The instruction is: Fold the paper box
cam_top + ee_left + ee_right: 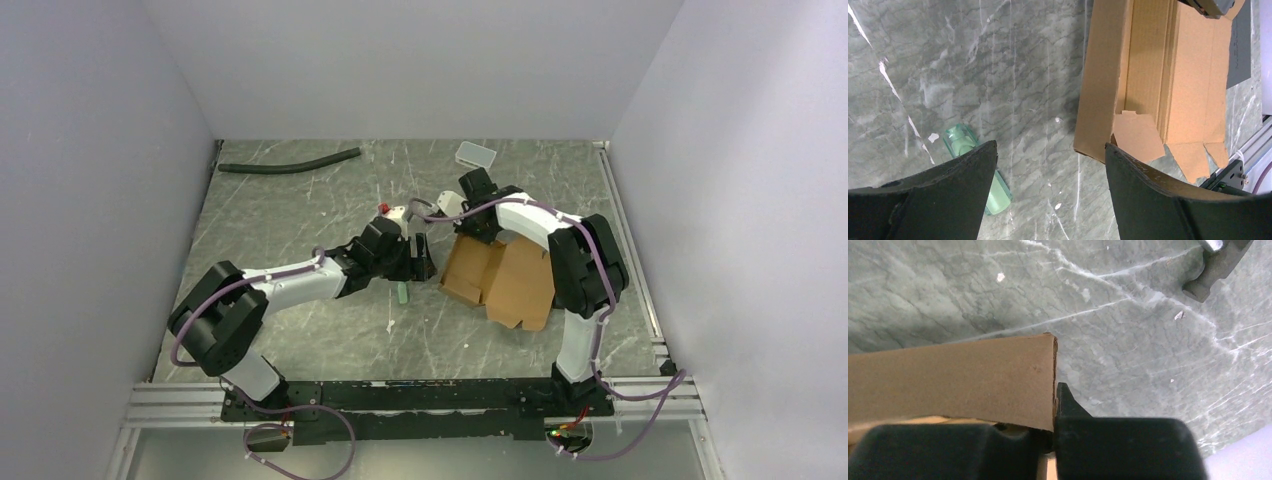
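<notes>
The paper box (505,280) is brown cardboard, partly raised, with open flaps, lying right of centre on the table; the left wrist view shows its inside panels (1148,75) and a loose tab. My right gripper (470,228) is at the box's far corner, shut on the edge of a cardboard wall (973,380), with that edge running down between the fingers (1055,415). My left gripper (422,258) hovers open just left of the box; its right finger (1158,195) is beside the box's near corner, and mostly bare table lies between the fingers.
A pale green tube (402,293) lies on the table under the left gripper, also seen by its left finger (960,142). A small white tray (476,154) and a black hose (290,162) sit at the back. A dark slab (1240,45) lies beyond the box.
</notes>
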